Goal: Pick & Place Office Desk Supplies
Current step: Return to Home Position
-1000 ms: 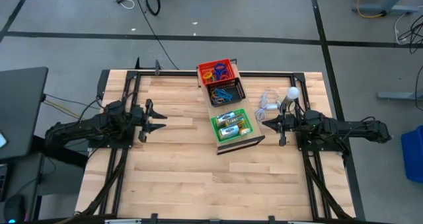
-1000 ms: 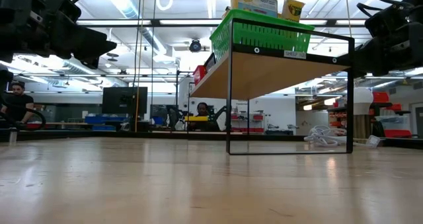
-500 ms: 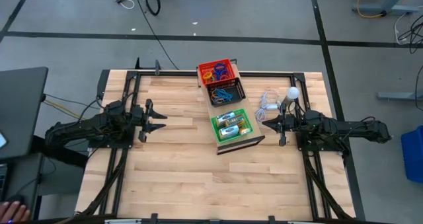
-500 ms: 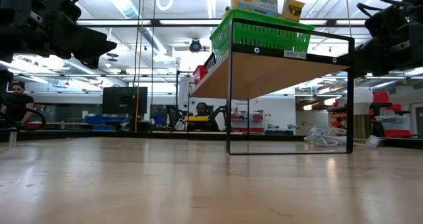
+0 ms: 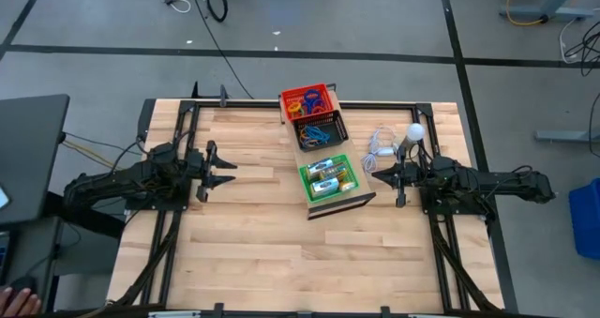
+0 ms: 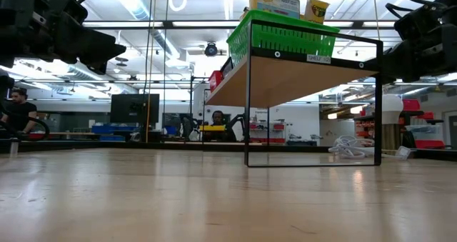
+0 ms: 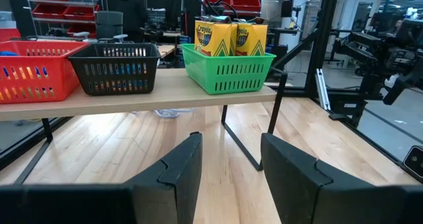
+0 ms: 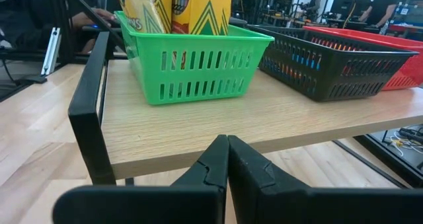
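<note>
Office supplies [image 5: 309,102] sit basketed on shelf [image 7: 165,94], between both grippers | green basket [image 7: 228,75] of crayon boxes [image 7: 228,37] just beside right gripper [image 5: 378,177], fingers pressed together, empty | left gripper [image 5: 231,171] well apart from it, fingers spread, empty

In the low view, a clear passage is seen beneath the shelf [image 6: 307,74], bounded by its black legs [image 6: 248,110]. In the high view, the upper centre of the bench [image 5: 281,252] is blocked by this shelf, loaded with three baskets [image 5: 321,130]. The whole lower half is left open. A free strip is found between the left pincer [image 5: 230,171] and the shelf. The right pincer [image 5: 373,175] is hemmed in by the shelf edge, a bulb [image 5: 414,130] and a coiled cable [image 5: 379,144].
</note>
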